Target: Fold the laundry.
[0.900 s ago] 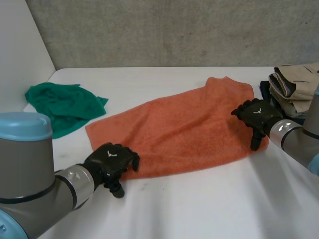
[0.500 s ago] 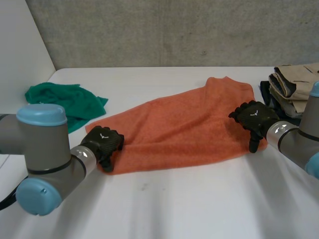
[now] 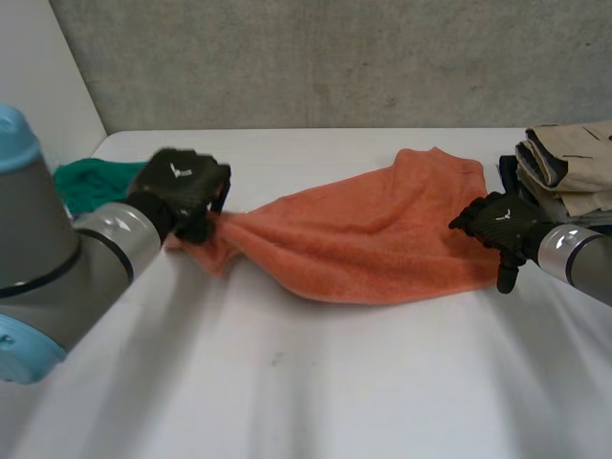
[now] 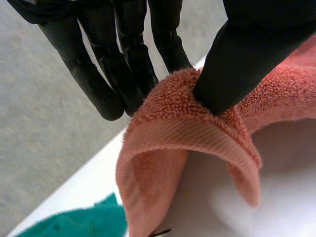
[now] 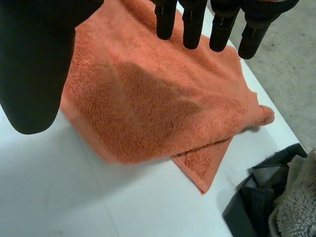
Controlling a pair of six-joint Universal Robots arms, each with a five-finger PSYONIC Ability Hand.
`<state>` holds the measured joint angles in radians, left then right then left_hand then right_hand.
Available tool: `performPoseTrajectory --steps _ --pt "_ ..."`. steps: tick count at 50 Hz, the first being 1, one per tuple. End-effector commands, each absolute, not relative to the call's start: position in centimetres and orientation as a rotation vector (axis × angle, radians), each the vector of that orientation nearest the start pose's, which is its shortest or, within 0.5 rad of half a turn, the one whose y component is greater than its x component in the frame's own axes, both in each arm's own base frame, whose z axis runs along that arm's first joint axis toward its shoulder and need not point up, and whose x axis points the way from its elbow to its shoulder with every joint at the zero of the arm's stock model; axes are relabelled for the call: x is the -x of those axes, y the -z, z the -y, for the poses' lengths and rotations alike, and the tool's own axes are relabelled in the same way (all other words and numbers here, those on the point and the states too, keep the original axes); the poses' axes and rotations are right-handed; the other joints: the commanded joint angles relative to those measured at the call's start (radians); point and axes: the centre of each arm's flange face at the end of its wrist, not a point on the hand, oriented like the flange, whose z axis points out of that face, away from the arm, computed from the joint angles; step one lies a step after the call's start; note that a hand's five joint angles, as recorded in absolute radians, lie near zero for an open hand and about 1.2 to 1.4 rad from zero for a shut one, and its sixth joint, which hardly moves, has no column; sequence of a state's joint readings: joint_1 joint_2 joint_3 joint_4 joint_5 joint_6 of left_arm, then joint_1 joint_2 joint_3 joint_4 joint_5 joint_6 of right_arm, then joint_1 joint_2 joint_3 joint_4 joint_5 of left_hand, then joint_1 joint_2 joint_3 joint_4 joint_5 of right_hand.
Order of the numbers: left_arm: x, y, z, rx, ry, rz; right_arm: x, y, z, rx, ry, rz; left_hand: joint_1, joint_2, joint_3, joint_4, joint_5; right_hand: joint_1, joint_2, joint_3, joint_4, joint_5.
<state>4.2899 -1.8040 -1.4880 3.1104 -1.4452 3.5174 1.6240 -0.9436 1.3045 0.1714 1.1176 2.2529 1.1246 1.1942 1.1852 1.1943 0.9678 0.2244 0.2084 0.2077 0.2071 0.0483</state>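
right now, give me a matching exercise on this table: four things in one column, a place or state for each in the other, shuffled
1. left robot hand
2. right robot hand
3. green cloth
4. folded clothes

A. stacked at the table's right edge
B. open, at the orange towel's right end
C. crumpled at the table's far left
D. pinching the orange towel's raised left end

Pairs: 1-D, 2-B, 3-C, 4-A

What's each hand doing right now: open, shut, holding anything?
Left hand: shut, pinching one end of the orange towel between thumb and fingers.
Right hand: open, fingers straight, at the towel's other end.
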Motion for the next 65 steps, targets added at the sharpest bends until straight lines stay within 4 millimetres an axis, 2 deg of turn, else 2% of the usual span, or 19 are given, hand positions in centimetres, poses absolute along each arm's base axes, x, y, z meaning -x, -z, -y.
performPoseTrajectory --steps 1,8,13,19,24,38,41,44,48,51,52,53,56,57,59,60,65 --pt "26.6 -27.3 26.3 -1.047 2.103 -2.246 -18.7 -14.2 37.3 1.655 1.647 -2.214 0.272 0.202 0.211 0.202 0.254 -0.05 -0.034 -0.033 -0.033 -0.048" --pt "26.0 -25.3 28.6 -1.018 2.0 -2.287 -17.9 -13.5 38.3 1.667 1.665 -2.231 0.272 0.202 0.211 0.202 0.254 -0.044 -0.028 -0.028 -0.027 -0.043" --pt "25.4 -23.7 30.1 -0.981 1.927 -2.338 -17.5 -12.5 39.2 1.637 1.679 -2.242 0.272 0.202 0.211 0.202 0.254 0.082 0.098 0.099 0.099 0.083" --pt "25.4 -22.8 30.5 -0.987 1.898 -2.368 -17.6 -11.5 40.3 1.54 1.732 -2.244 0.272 0.202 0.211 0.202 0.254 0.229 0.245 0.245 0.246 0.23" --pt "25.4 -22.4 30.6 -0.986 1.889 -2.373 -18.0 -11.6 41.0 1.491 1.81 -2.213 0.272 0.202 0.211 0.202 0.254 0.276 0.292 0.293 0.293 0.277" --pt "24.7 -22.4 31.2 -0.958 1.879 -2.378 -20.5 -11.2 42.0 1.424 1.881 -2.119 0.272 0.202 0.211 0.202 0.254 0.446 0.462 0.463 0.463 0.448" --pt "24.5 -22.4 31.3 -0.952 1.877 -2.381 -21.0 -11.0 42.2 1.408 1.88 -2.108 0.272 0.202 0.211 0.202 0.254 0.575 0.591 0.592 0.592 0.576" --pt "24.4 -22.2 31.3 -0.952 1.872 -2.391 -21.3 -10.7 42.6 1.401 1.886 -2.105 0.272 0.202 0.211 0.202 0.254 1.169 1.185 1.186 1.187 1.171" --pt "24.5 -21.8 30.8 -0.984 1.851 -2.428 -21.3 -11.4 42.5 1.397 1.859 -2.118 0.272 0.202 0.211 0.202 0.254 1.172 1.188 1.189 1.189 1.173" --pt "24.5 -21.5 29.9 -1.018 1.799 -2.491 -20.4 -13.2 41.3 1.391 1.775 -2.168 0.272 0.202 0.211 0.202 0.254 1.172 1.188 1.189 1.189 1.173" --pt "24.4 -21.4 29.7 -1.025 1.785 -2.508 -19.9 -14.1 41.1 1.396 1.771 -2.177 0.272 0.202 0.211 0.202 0.254 1.172 1.188 1.189 1.189 1.173" --pt "24.4 -21.4 29.0 -1.048 1.751 -2.55 -19.1 -16.0 40.6 1.419 1.77 -2.195 0.272 0.202 0.211 0.202 0.254 1.172 1.188 1.189 1.189 1.173" --pt "24.2 -21.6 27.7 -1.085 1.696 -2.607 -17.8 -18.8 39.4 1.463 1.763 -2.225 0.272 0.202 0.211 0.202 0.254 1.172 1.188 1.189 1.189 1.173" --pt "24.2 -21.6 27.3 -1.096 1.677 -2.622 -17.3 -20.3 38.3 1.504 1.743 -2.244 0.272 0.202 0.211 0.202 0.254 1.172 1.188 1.189 1.189 1.173" --pt "24.2 -21.5 26.7 -1.116 1.644 -2.643 -16.9 -21.9 37.2 1.537 1.722 -2.274 0.272 0.202 0.211 0.202 0.254 1.172 1.188 1.189 1.189 1.173" --pt "24.1 -21.4 26.2 -1.126 1.612 -2.666 -16.5 -22.8 36.0 1.557 1.663 -2.326 0.272 0.202 0.211 0.202 0.254 1.172 1.188 1.189 1.189 1.173" --pt "24.2 -20.5 25.9 -1.145 1.558 -2.678 -15.9 -22.4 32.5 1.604 1.338 -2.464 0.272 0.202 0.211 0.202 0.254 1.172 1.188 1.189 1.189 1.173"
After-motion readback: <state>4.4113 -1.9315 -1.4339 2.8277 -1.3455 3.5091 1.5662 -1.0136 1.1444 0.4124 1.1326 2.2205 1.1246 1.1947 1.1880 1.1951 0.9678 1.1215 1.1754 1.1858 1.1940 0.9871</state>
